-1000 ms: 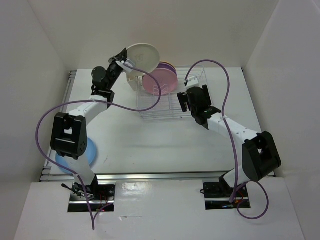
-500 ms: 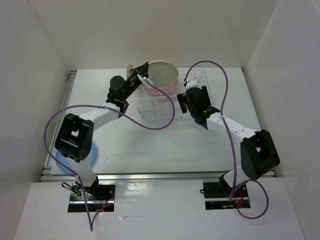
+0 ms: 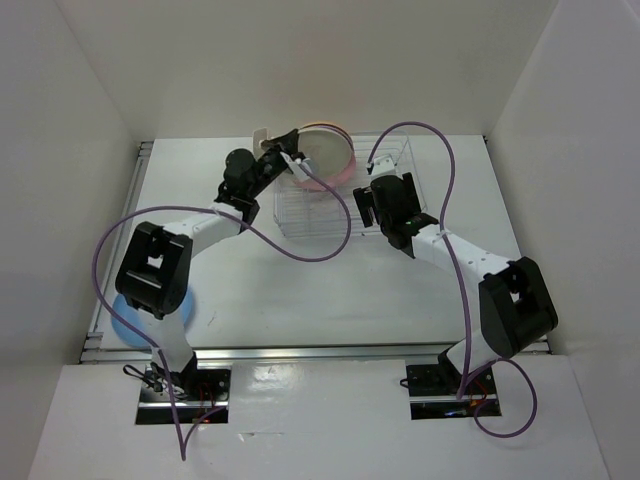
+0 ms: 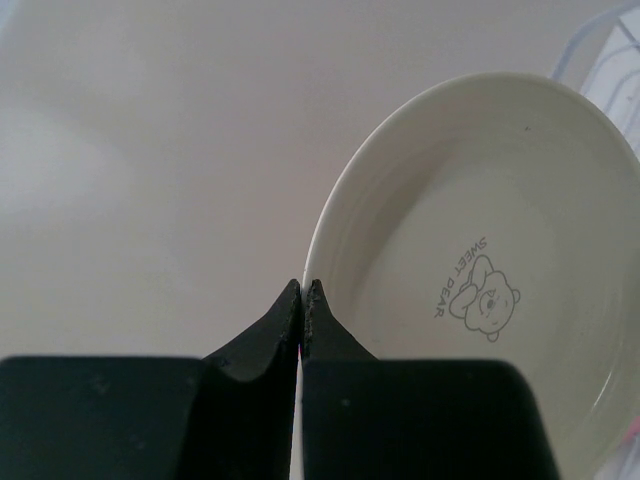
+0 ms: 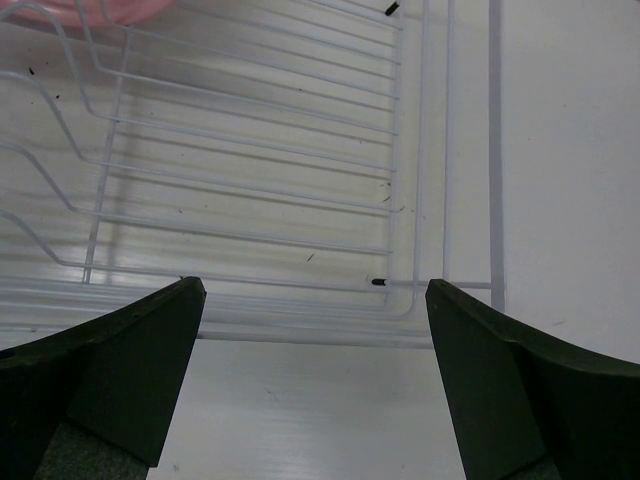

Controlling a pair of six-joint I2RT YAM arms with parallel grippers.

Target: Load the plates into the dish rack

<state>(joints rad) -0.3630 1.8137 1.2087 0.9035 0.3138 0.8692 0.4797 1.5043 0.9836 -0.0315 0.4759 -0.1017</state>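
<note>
The left claw [image 4: 303,292] is clenched on the rim of the cream plate [image 4: 470,200], its two tips pinched over the thin edge. The plate stands on edge just ahead and to the right of the tips, with its hollow face and small bear print turned toward the wrist camera. From above, this claw [image 3: 285,160] holds the plate [image 3: 320,142] over the far-left end of the rack [image 3: 312,215]. The pink plate [image 3: 340,173] sits close beyond it in the prongs, partly hidden.

The plate looks light, stiff and smooth. The rim is probably the only place for a pinch, and such a narrow hold could let the plate swing or slip when it meets the wires. It should not bend, and a short drop seems unlikely to break it.

The right claw [image 5: 312,290] is released, its jaws wide and empty, with the rack's near corner wires [image 5: 400,285] just ahead. A blue plate [image 3: 125,322] lies flat on the surface, well behind the left claw.
</note>
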